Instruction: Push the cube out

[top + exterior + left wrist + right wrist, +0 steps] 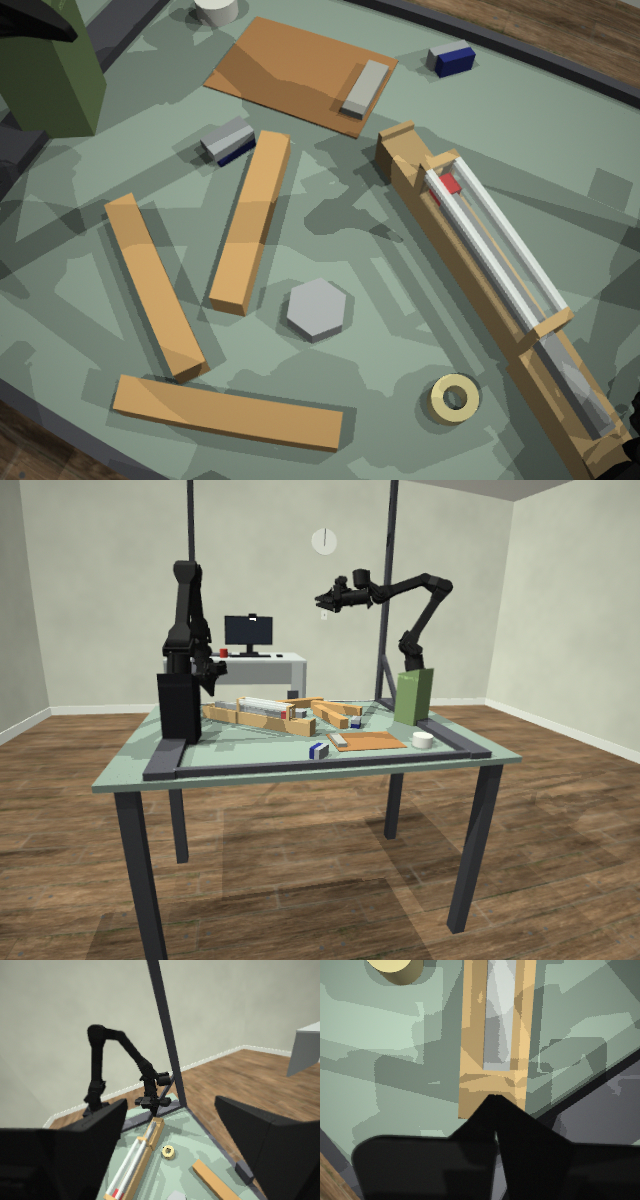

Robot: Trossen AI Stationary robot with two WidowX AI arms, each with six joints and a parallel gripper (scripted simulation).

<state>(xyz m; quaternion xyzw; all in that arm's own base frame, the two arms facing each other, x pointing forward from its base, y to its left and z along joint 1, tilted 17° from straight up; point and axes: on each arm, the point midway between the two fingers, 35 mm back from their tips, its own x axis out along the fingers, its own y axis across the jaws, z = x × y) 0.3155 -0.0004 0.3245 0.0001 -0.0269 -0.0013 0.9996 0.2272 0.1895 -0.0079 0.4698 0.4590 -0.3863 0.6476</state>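
The red cube (449,183) sits inside the long tan channel (485,268), under its white roof rails, close to the end with the short ledge and raised lip (397,135). It also shows in the left wrist view (116,1193). A grey bar (571,384) lies in the channel's open trough at the opposite end. My right gripper (494,1100) is shut and empty, hovering just above and outside that end; the grey bar (497,1035) lies ahead of it. My left gripper (325,601) is open and empty, high in the air, far from the channel.
Three long tan blocks (250,222) lie left of the channel, with a grey hexagon (316,308) and a yellow ring (454,398) between. An orange mat (299,72) carrying a grey block, two grey-blue blocks (450,57), a white cylinder (216,10) and a green pedestal (46,77) stand further back.
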